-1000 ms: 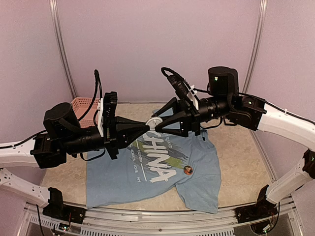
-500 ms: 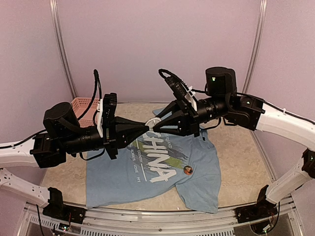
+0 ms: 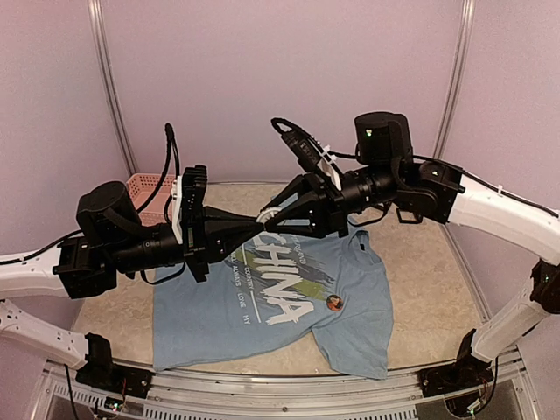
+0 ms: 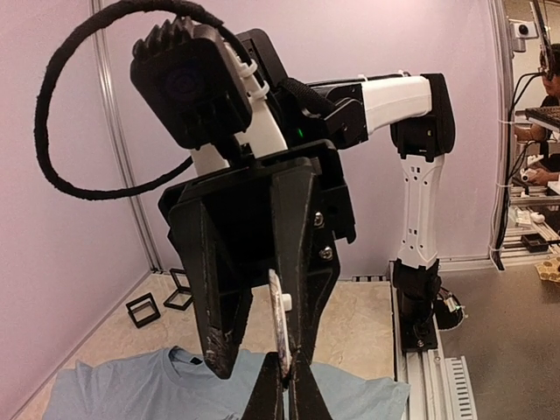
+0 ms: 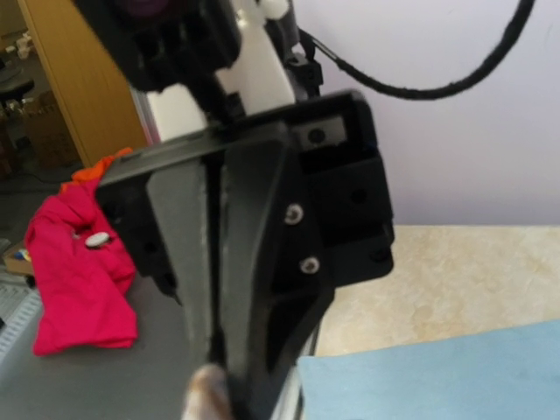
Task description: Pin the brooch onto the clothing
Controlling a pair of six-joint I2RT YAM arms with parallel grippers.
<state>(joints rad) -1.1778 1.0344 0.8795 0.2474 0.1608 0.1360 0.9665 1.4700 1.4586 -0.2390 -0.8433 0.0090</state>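
The light blue "CHINA" T-shirt (image 3: pixel 289 297) lies flat on the table, and also shows in the left wrist view (image 4: pixel 114 394) and the right wrist view (image 5: pixel 437 376). My left gripper (image 3: pixel 259 222) is held above the shirt's printed front, shut on the lower edge of a round brooch with a white back (image 4: pixel 280 337). My right gripper (image 3: pixel 269 222) faces it tip to tip and is open. In the left wrist view its two black fingers (image 4: pixel 223 332) straddle the brooch. In the right wrist view the brooch is a blur (image 5: pixel 206 392) at the bottom edge.
A second, brown round brooch (image 3: pixel 333 303) sits on the shirt's lower right. A pink basket (image 3: pixel 149 188) stands at the back left. Black square frames (image 4: pixel 144 308) lie by the far wall. A red cloth (image 5: pixel 79 262) lies off the table.
My right gripper has moved left and come around the brooch held by the left gripper. The left arm and the shirt have not moved.
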